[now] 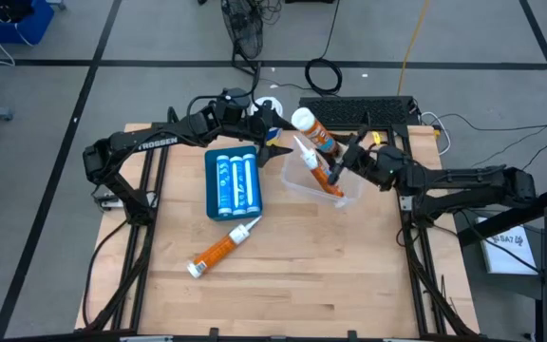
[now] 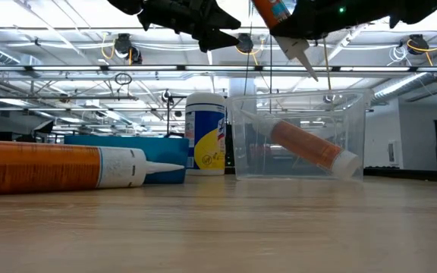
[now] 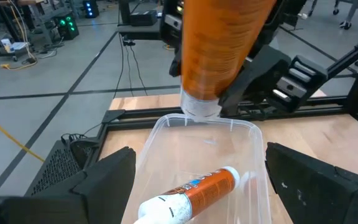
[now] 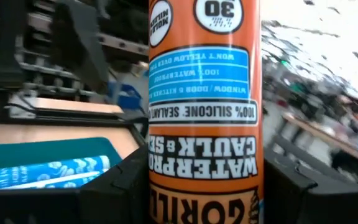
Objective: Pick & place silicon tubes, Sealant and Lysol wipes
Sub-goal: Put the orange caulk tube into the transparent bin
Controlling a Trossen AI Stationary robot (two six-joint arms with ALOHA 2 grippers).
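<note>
My right gripper [image 1: 346, 161] is shut on an orange silicone tube [image 1: 319, 138] above the clear plastic tub [image 1: 297, 185]. A second orange tube [image 2: 309, 148] lies slanted inside the tub. A third orange tube [image 1: 221, 249] lies flat on the table near the front. The Lysol wipes canister [image 2: 205, 142] stands upright on its base at the far side, left of the tub. My left gripper [image 1: 272, 133] hovers open at the tub's far left and holds nothing; its fingers [image 3: 104, 180] frame the tub. My right gripper pinches the tube's orange body [image 4: 166, 193] between its two fingers, one on each side. The fingers come about level from the table's right side. The tube hangs tilted and clear of everything, its nozzle [image 2: 302, 57] pointing down over the tub and its round white base [image 1: 302, 119] up.
A teal tray [image 1: 233, 183] with blue-and-white tubes lies left of the tub, beside the left arm. A keyboard [image 1: 359, 109] and cables sit past the table's far edge. Bare wood stretches across the front of the table around the loose orange tube.
</note>
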